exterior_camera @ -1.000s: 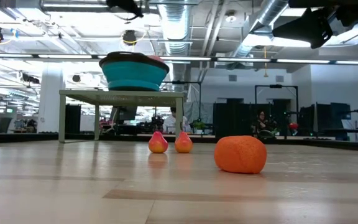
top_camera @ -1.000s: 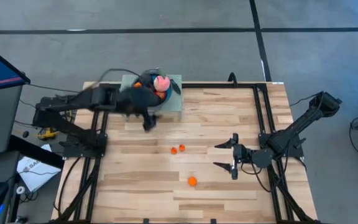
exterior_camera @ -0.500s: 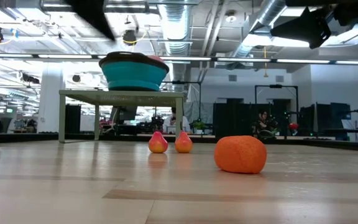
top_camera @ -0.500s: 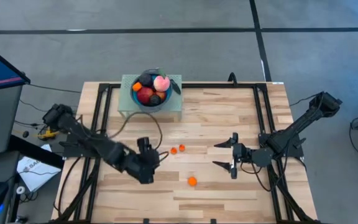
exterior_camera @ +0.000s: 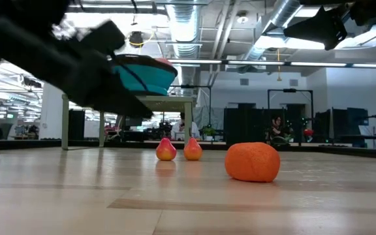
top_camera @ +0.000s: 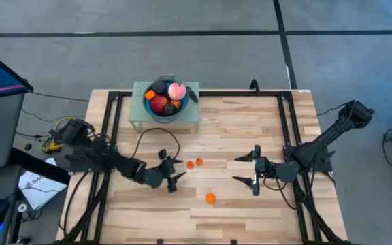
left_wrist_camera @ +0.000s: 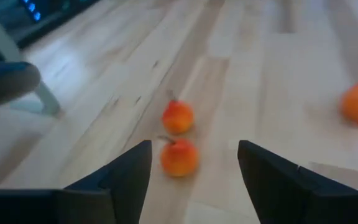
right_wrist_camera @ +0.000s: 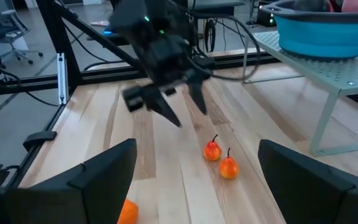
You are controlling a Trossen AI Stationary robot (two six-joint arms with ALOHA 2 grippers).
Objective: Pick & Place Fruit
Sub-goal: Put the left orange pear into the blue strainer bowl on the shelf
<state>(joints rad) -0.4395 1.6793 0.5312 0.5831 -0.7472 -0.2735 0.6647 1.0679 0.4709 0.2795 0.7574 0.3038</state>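
The left end effector (top_camera: 172, 173), fingers spread and empty, hovers low over the counter (top_camera: 250, 122) just beside the two small red-orange fruits (top_camera: 194, 163), which lie straight ahead of it. The right end effector (top_camera: 254, 173), also spread, waits farther off.

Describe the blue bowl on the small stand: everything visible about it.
The blue bowl is round and teal-blue, with stepped walls that look like soft plastic. It stands upright on a pale green perforated stand at the table's far edge, raised above the wood on thin legs. It is heaped with fruit: a red apple, a pink peach, dark plums and a small orange. Neither tool touches it; the left tool is low over the tabletop, well clear.
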